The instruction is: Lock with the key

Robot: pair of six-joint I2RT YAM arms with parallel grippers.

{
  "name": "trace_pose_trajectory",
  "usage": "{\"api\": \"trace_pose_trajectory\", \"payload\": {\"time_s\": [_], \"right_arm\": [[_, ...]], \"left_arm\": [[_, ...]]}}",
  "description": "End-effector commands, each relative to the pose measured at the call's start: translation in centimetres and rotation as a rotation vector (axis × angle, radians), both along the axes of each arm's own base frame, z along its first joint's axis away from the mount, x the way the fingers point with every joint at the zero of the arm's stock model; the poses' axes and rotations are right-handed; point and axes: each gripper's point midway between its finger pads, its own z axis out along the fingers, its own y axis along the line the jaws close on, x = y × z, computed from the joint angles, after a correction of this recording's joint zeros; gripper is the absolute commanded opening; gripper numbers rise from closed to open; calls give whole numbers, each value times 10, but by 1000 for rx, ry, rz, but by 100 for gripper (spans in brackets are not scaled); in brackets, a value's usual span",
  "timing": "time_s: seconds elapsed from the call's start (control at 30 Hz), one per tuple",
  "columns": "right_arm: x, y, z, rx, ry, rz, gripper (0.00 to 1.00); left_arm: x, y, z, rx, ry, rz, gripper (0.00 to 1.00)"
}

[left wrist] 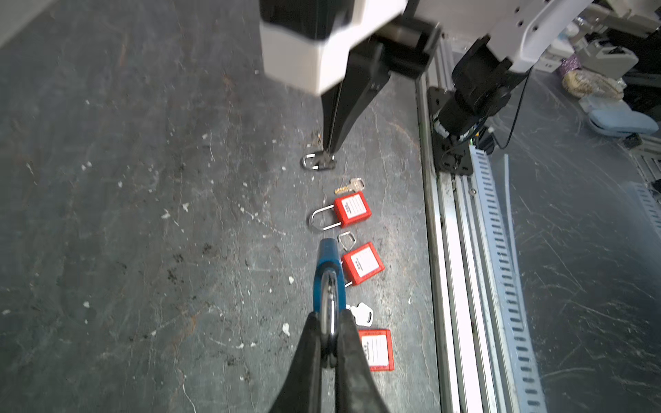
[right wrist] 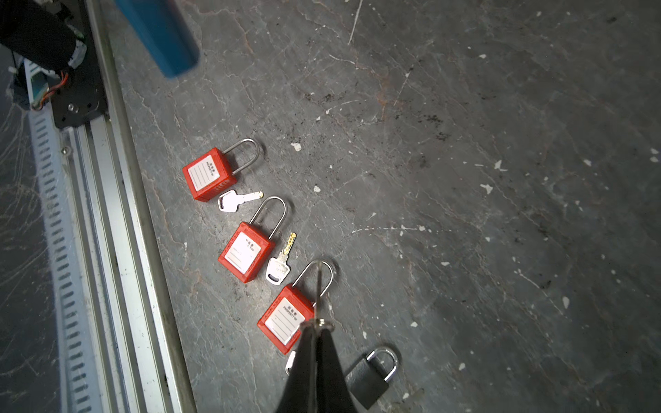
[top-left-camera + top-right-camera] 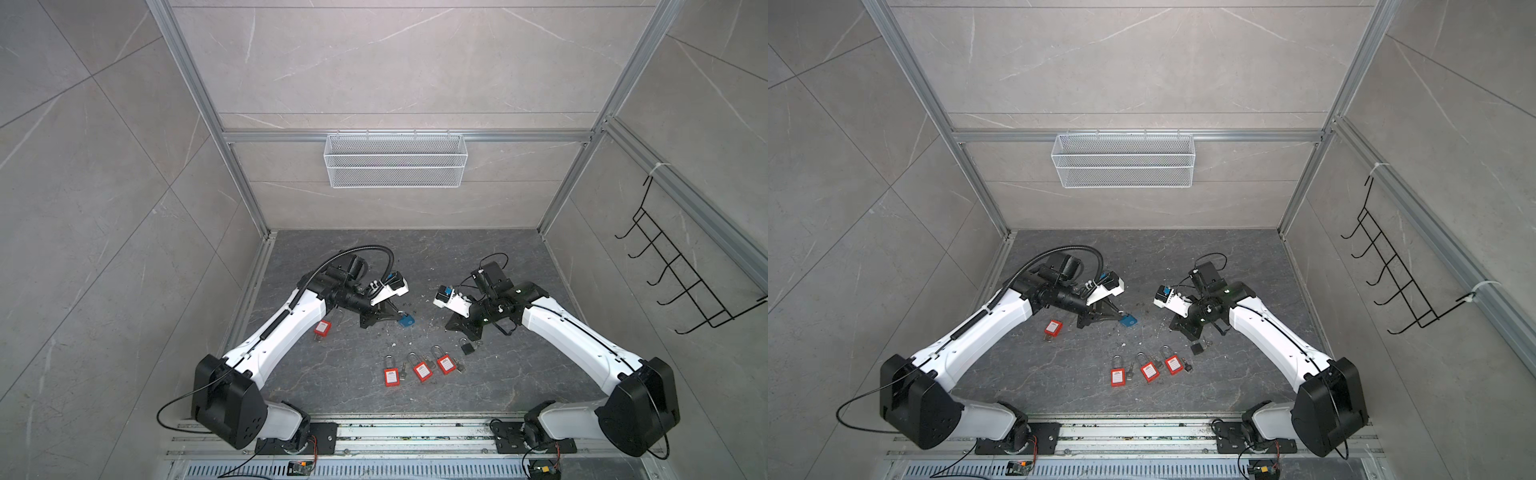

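Note:
My left gripper is shut on the steel shackle of a blue padlock, whose body sticks out past the fingertips above the floor. In both top views the blue padlock hangs at the tip of that gripper. My right gripper is shut on a thin key, seen edge-on, its blade pointing out from the fingertips. The blue padlock shows blurred in the right wrist view, well apart from the key. The right gripper hovers right of centre.
Three red padlocks lie in a row near the front, with loose keys beside them. A fourth red padlock lies by the left arm. A black padlock lies under the right gripper. A wire basket hangs on the back wall.

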Motion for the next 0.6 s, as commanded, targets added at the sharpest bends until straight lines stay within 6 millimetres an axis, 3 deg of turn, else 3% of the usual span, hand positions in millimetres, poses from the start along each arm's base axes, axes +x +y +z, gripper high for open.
{"api": "trace_pose_trajectory", "payload": {"time_s": [0.0, 0.4, 0.57], "right_arm": [[10, -1, 4, 37, 13, -143, 0], [11, 9, -9, 132, 140, -289, 0], [9, 14, -18, 148, 191, -324, 0]], "left_arm": [[-7, 17, -21, 141, 45, -38, 0], [18, 27, -86, 313, 159, -78, 0], [25, 30, -103, 362, 152, -80, 0]]}}
